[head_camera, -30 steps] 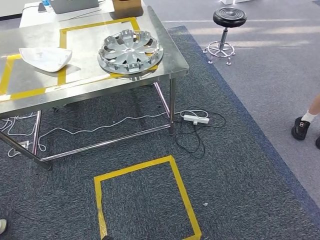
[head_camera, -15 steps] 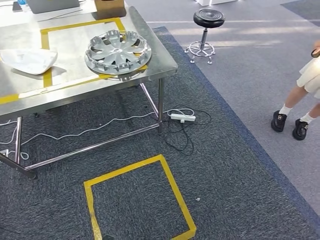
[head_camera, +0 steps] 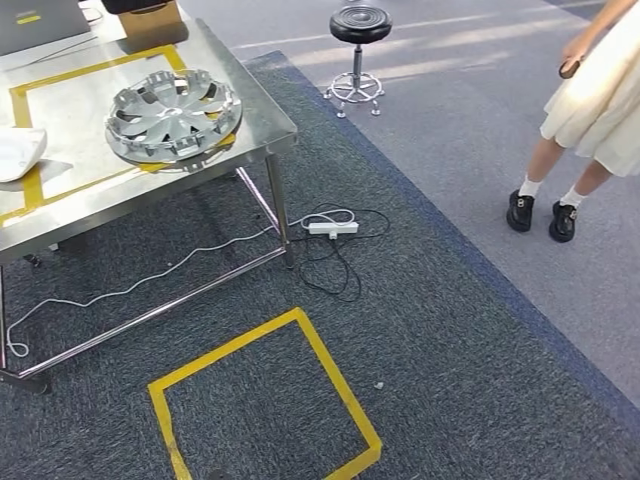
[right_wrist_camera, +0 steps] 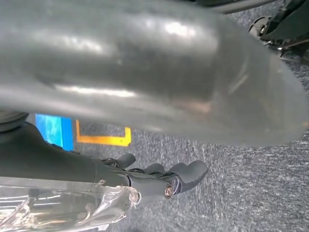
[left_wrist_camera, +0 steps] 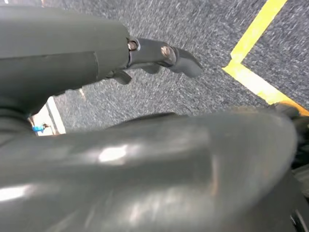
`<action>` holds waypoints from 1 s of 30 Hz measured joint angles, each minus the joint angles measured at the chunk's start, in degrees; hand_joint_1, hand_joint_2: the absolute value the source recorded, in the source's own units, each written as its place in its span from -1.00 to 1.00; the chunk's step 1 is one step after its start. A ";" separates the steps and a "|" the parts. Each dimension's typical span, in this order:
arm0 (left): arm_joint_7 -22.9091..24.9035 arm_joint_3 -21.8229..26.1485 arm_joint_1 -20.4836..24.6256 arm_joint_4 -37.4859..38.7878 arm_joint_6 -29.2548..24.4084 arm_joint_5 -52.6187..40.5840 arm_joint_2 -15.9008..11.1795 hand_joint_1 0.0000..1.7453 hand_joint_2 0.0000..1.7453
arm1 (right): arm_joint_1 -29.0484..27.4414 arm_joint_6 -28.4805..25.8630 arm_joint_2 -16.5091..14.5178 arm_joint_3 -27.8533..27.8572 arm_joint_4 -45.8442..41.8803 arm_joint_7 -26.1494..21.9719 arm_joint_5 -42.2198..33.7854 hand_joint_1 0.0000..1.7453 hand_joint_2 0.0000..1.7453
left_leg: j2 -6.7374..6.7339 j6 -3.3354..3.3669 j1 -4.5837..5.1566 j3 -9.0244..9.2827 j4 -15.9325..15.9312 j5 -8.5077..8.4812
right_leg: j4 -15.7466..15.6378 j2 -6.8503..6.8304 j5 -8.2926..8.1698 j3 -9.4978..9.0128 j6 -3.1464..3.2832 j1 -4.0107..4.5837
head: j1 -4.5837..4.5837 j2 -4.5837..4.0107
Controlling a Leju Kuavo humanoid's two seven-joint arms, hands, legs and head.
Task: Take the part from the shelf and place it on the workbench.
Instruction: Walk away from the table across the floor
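A silver wheel cover [head_camera: 173, 115] lies on the steel workbench [head_camera: 253, 125] near its right corner, across a yellow tape line. At the bench's left edge of view lies a white moulded part [head_camera: 16, 155]. In the left wrist view my left hand [left_wrist_camera: 160, 53] hangs over dark carpet, its fingers stretched out and holding nothing. My right hand [right_wrist_camera: 167, 179] hangs the same way in the right wrist view, its fingers loosely extended with nothing in them.
A yellow tape square [head_camera: 226, 349] marks the carpet in front of me. A power strip [head_camera: 330, 228] and cables lie by the bench leg. A black stool [head_camera: 360, 25] stands beyond. A person [head_camera: 596, 90] in a pale skirt stands at the right. A cardboard box [head_camera: 147, 22] sits at the bench's back.
My view has swung to the right, so the bench, the stool and the tape square have slid left in the picture. The person at the right has come further into view.
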State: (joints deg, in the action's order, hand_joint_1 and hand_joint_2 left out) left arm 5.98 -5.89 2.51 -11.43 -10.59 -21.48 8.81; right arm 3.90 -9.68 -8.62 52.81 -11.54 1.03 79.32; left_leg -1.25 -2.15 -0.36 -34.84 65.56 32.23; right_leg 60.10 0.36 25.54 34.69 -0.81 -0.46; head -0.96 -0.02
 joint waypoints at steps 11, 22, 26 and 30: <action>1.41 0.62 0.11 0.08 -1.91 1.18 0.02 -1.00 -1.00 | -0.15 -0.04 -0.16 0.09 0.00 0.26 -0.05 -1.00 -1.00 | 4.64 1.08 -0.52 2.53 -6.85 -4.90 | -0.39 6.38 -0.71 0.62 -1.91 -0.42 | 0.24 -0.01; 5.26 -0.85 0.16 0.15 -4.77 -3.33 0.45 -1.00 -1.00 | 0.00 -0.01 -0.22 0.10 0.00 0.56 0.59 -1.00 -1.00 | -1.99 2.36 0.01 3.45 -7.19 -4.50 | 5.12 -1.95 1.14 2.54 -2.49 0.04 | -0.48 -0.01; 6.08 -1.66 0.43 0.14 -6.16 -4.32 1.14 -1.00 -1.00 | 0.38 0.04 -0.27 0.09 0.00 0.93 1.03 -1.00 -1.00 | -3.67 1.23 0.42 3.95 -7.31 -4.11 | 0.14 -2.37 0.02 0.10 -1.34 0.45 | -0.44 -0.01; 5.92 -2.26 0.81 0.15 -6.39 -4.89 1.67 -1.00 -1.00 | 0.31 0.26 -0.28 0.09 0.00 1.41 1.10 -1.00 -1.00 | -0.89 0.16 0.05 1.99 -2.64 -0.77 | -0.37 -0.35 -0.45 0.14 -0.20 -0.01 | -0.23 0.00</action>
State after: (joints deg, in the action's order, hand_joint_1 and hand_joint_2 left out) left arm 11.91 -8.15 3.32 -11.28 -16.98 -26.37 10.48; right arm 4.21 -9.43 -8.90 52.89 -11.54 2.44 80.42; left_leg -2.14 -1.99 -0.31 -32.85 62.92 31.45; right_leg 59.72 0.01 25.09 34.83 -1.01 -0.47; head -1.19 -0.02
